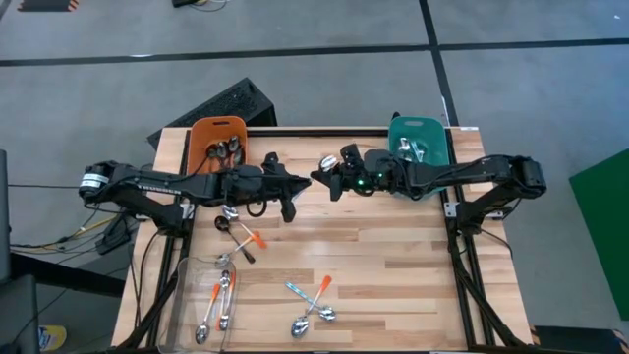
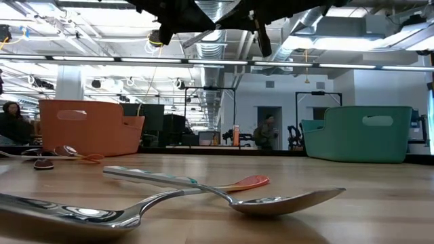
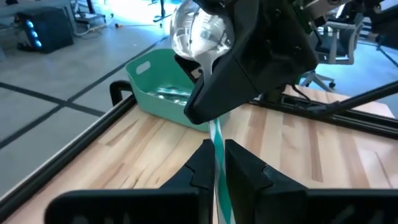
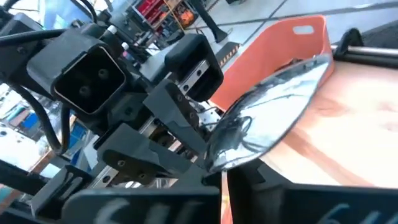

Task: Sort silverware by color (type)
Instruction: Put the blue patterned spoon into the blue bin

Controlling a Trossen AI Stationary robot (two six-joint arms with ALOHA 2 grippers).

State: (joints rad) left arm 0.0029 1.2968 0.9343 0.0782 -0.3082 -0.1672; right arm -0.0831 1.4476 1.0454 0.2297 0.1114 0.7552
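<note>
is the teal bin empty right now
No. In the high view the teal bin holds a few shiny spoons, and the left wrist view also shows metal lying inside it.

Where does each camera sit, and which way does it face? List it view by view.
High: above the table, facing straight down; both arms, left hand and right hand meeting mid-table.
Low: at tabletop height, facing across loose spoons to orange bin and teal bin; arm parts at top.
Left wrist: on left arm, facing teal bin; own fingers shut on blue spoon.
Right wrist: on right arm, facing orange bin and left arm; own fingers below.
Shared: both wrist views show that spoon, held by both hands.
</note>
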